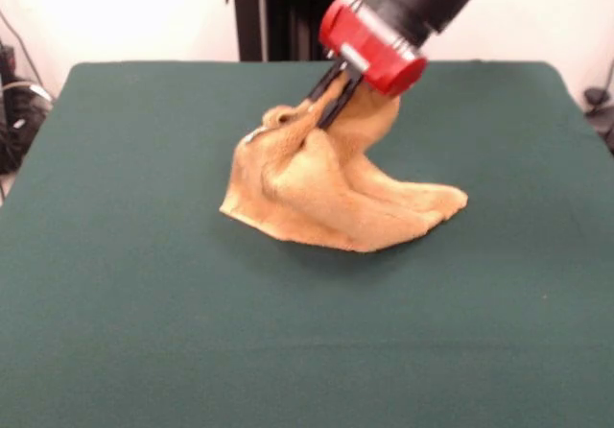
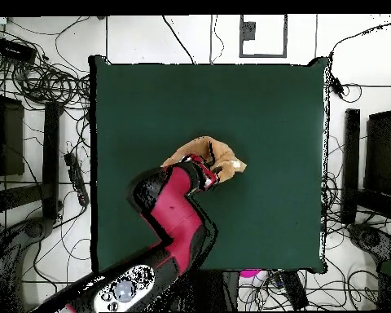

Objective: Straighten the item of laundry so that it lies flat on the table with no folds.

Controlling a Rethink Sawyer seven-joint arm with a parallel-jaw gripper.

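Gripper (image 1: 329,97) clamped on the terry towel (image 1: 326,193), peaked mid-table (image 1: 115,255) — best drawn slowly toward 12 o'clock, dragging folds flat.

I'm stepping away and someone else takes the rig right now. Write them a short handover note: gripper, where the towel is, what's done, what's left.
Gripper: shut on the towel, pinching its top and holding that part lifted in a peak.
Towel: near the middle of the table; its lower edges rest on the green cloth, the rest hangs from the gripper in heavy folds. In the overhead view the arm covers much of it.
Done: a grasp on the towel.
Left: all the flattening. The towel is bunched, not spread; it likely needs pulling out sideways, then releasing.
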